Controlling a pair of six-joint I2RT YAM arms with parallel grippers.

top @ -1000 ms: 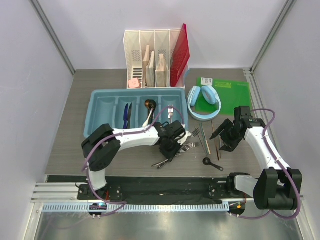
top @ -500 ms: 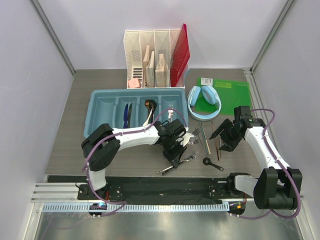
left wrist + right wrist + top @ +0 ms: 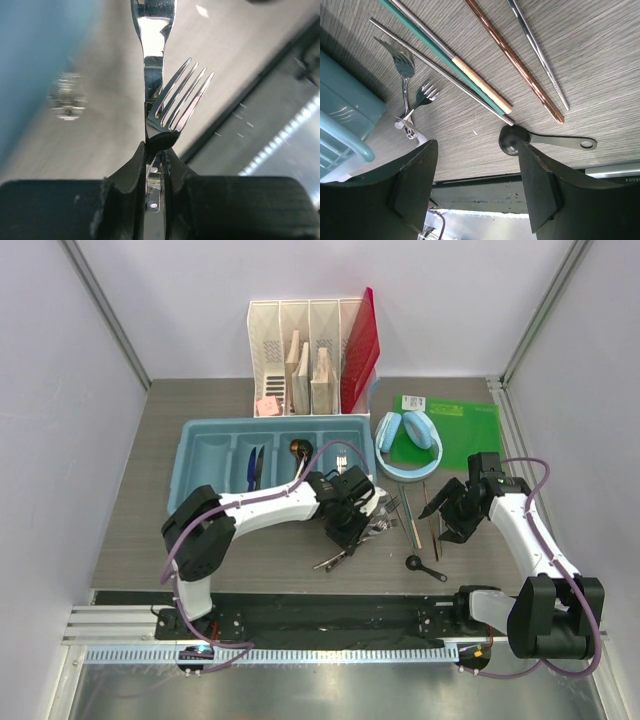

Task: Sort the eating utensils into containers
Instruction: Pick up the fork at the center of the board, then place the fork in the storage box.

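While left jaws clamp silver fork [image 3: 161, 134], maybe two, right jaws gape above chopsticks [image 3: 512, 59]

A white slotted file organizer [image 3: 270, 345] holds tan boards [image 3: 322, 380]. A red folder [image 3: 360, 345] leans at its right end, a pink notepad [image 3: 267, 407] sits at its front left, and light blue headphones [image 3: 408, 440] and a green mat [image 3: 462, 430] lie to its front right.

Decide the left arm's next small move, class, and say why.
Probably swing toward the rightmost compartment of the light blue tray. The left gripper is shut on a silver fork, and another fork already lies in that compartment.
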